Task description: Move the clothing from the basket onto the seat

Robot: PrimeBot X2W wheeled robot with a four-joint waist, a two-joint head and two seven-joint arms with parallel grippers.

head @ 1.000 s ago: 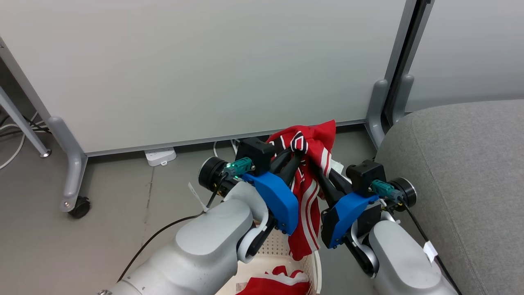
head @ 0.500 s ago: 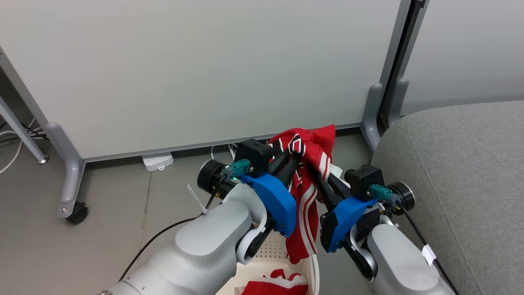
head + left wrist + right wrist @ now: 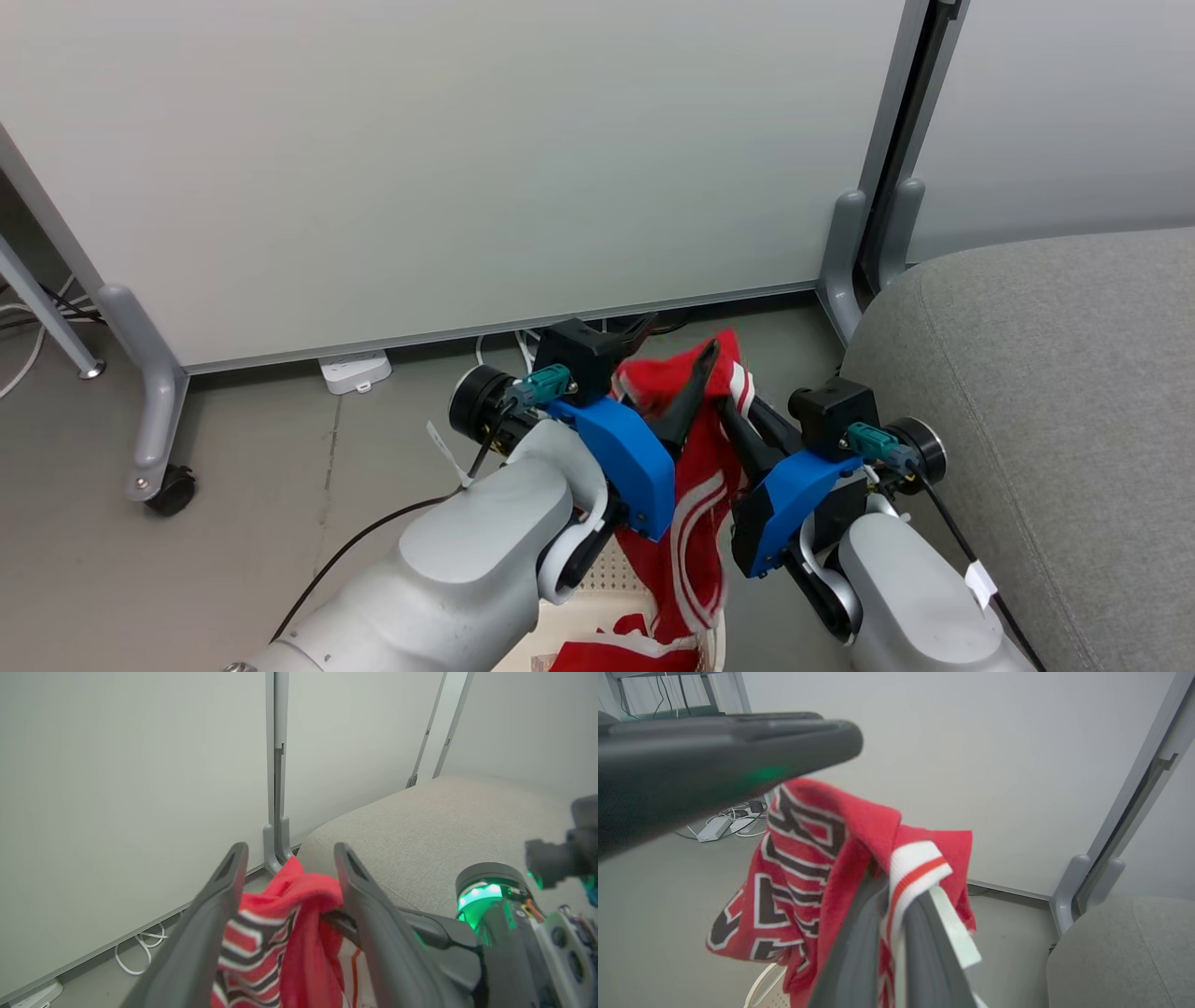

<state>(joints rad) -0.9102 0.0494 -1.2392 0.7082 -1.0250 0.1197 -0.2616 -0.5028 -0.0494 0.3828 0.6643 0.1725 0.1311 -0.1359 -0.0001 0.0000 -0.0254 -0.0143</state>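
While the jersey [image 3: 689, 523] hangs above the basket [image 3: 611, 565], none of the clothing lies on the seat [image 3: 1046, 392], whose grey cushion, off to the right, is bare where it shows. The right gripper [image 3: 899, 896] has its fingers pressed together on the jersey's white-and-red trim and carries the garment bunched at its top. The rest drops in a red fold with white stripes toward the basket's right rim. Its lower end is blurred, so I cannot tell whether it is free of the basket. The left gripper [image 3: 289, 849] stands with its fingers spread wide on either side of the bunched top. The cloth sits between them unpinched, so the weight looks to be on the right gripper alone. A second jersey [image 3: 621, 653] lies in the basket, just under the hanging one.

By my reading the task is in its early part: one garment is lifted out but not yet carried over, and at least one more waits. What is left is to swing the held jersey right, over the cushion's rounded edge, let it go there, and come back for the rest. The arms hide most of the basket's inside, so how much more it holds I cannot say.
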